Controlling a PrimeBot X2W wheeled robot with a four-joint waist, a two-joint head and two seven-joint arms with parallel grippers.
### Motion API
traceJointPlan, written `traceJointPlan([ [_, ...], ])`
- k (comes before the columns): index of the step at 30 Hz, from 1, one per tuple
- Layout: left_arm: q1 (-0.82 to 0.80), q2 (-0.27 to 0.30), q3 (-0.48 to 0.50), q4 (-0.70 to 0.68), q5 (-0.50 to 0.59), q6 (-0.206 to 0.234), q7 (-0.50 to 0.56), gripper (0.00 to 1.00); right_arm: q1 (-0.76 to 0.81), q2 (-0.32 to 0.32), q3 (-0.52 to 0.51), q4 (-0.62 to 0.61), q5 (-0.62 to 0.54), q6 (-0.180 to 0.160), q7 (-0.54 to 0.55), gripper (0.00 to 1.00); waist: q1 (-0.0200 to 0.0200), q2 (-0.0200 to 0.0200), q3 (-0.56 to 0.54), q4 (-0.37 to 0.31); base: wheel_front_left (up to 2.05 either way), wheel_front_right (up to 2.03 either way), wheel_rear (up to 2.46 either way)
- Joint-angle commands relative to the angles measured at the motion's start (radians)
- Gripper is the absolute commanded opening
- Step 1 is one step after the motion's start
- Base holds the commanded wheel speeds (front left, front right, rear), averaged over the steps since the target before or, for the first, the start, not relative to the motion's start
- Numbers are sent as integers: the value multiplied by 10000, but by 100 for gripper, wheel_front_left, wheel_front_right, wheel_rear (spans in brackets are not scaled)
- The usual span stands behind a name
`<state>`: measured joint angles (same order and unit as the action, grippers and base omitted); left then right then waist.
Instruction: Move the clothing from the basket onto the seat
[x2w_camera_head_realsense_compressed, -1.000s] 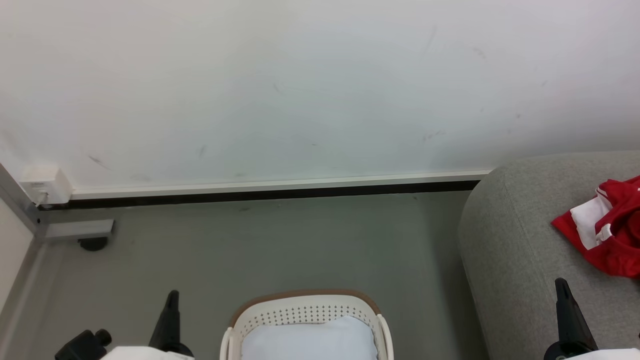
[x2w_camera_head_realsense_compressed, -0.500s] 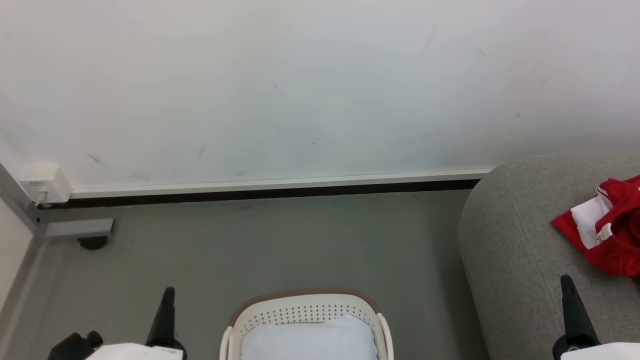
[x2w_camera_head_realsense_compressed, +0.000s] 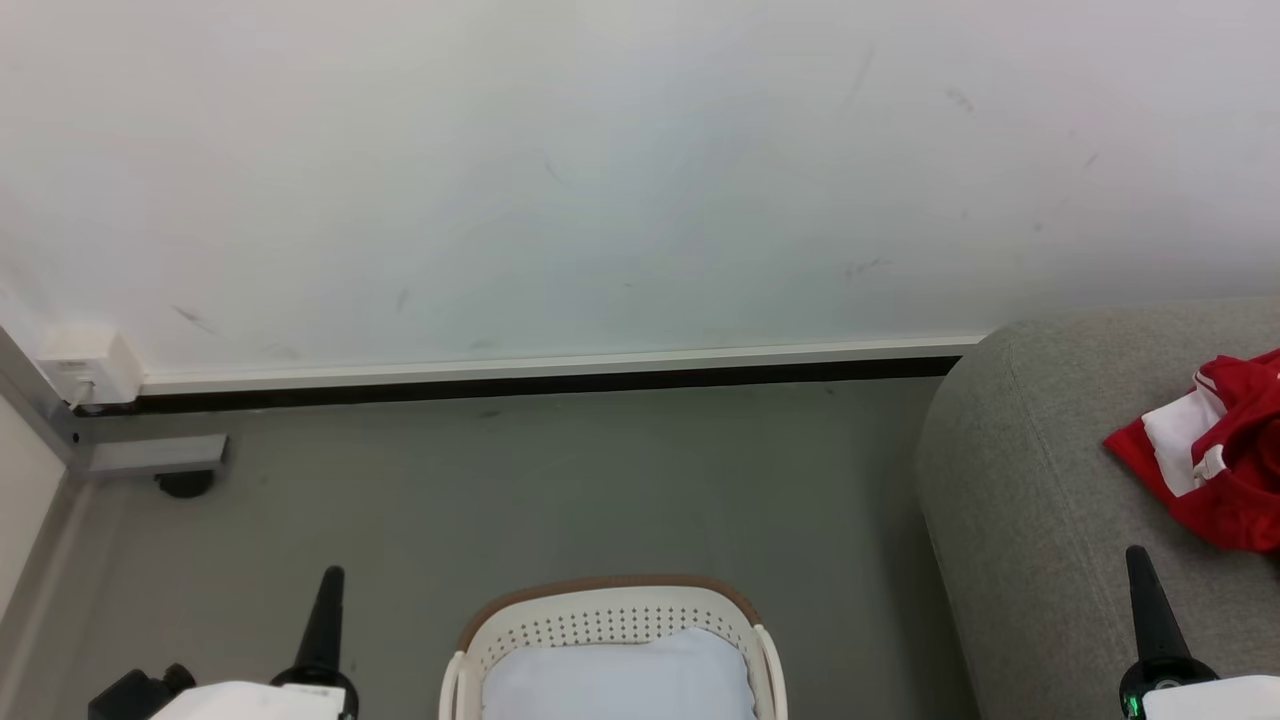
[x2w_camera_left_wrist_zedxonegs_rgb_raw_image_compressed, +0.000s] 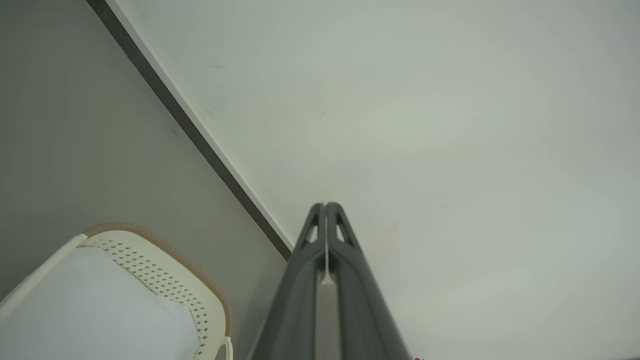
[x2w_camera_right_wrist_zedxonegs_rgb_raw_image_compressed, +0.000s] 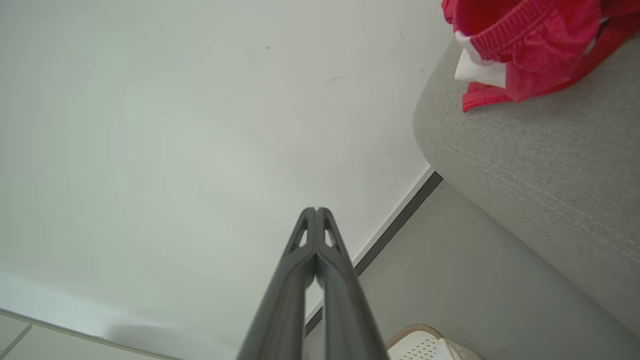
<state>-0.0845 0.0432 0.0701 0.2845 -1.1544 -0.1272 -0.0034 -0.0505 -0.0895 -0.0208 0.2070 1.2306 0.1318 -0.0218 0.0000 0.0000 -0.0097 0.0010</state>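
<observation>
Left gripper at 7 o'clock in head view: dark fingers pressed together, nothing held. Oval cream-white perforated plastic basket with brown rim at 6. The part in frame holds a pale white-blue cloth. Large light grey upholstered seat at 4, with the bright red-and-white fabric clothing lying on it at 3. Right gripper at 5: closed, empty. Reads as transfer done or between picks. Next: check the basket's cut-off near half. Any grab needs the jaws opened first.

The left gripper and the right gripper are pointing forward in parallel, well apart. Each one's jaws are pressing together tip to tip, gripping nothing.
</observation>
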Motion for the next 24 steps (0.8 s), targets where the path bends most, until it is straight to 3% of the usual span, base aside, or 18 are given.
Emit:
traceJointPlan([
  [1,-200,77,71,-124,-324,-35,77,0,-203,-3,-88,-25,253,-11,61,0,0,0,3,0,0,0,0],
  [24,-239,92,253,-259,-2312,-45,598,0,-387,111,-401,159,1987,-15,600,0,0,0,54,-4,0,0,0],
])
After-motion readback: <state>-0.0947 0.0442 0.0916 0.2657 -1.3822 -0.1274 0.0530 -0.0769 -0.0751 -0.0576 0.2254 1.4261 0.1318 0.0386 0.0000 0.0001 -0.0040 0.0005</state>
